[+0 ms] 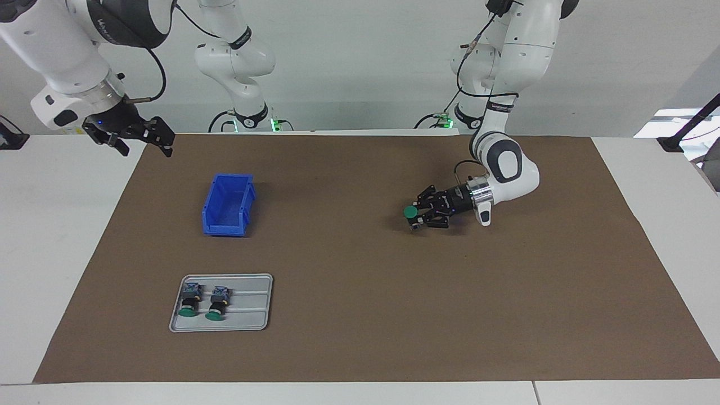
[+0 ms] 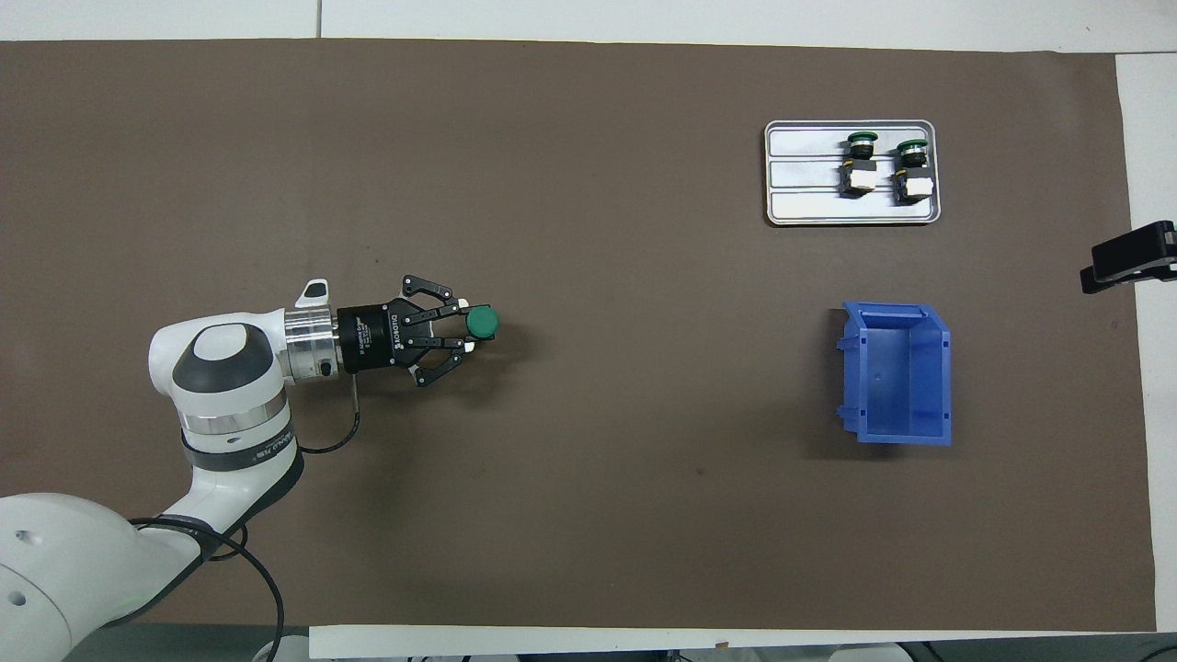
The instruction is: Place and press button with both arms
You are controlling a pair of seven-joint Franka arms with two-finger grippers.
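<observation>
Main point from here: we hold the button [image 1: 412,212] upright, green cap facing up. If we set it down at that attitude it should sit on its block. We'd judge it needs a flat, stable seat before anyone presses it.

Second: the grip looks shallow. Only the fingertips of the left gripper [image 1: 421,215] pinch the body just under the cap, so a bump against the brown mat [image 1: 360,337] on the way down could twist it in the fingers.

Third: the right gripper [image 1: 132,138] hangs with its fingers spread over the mat corner at the right arm's end, well apart from the button. It waits. Any press means a long reach across, past the blue bin [image 1: 228,203], and an off-centre push could shove the button rather than depress it.

Position: button sits clamped at the left gripper's tips, low over bare mat toward the left arm's end. Whether it touches the mat, we can't tell. Two more buttons [image 1: 201,301] lie in the grey tray [image 1: 253,320], untouched.
</observation>
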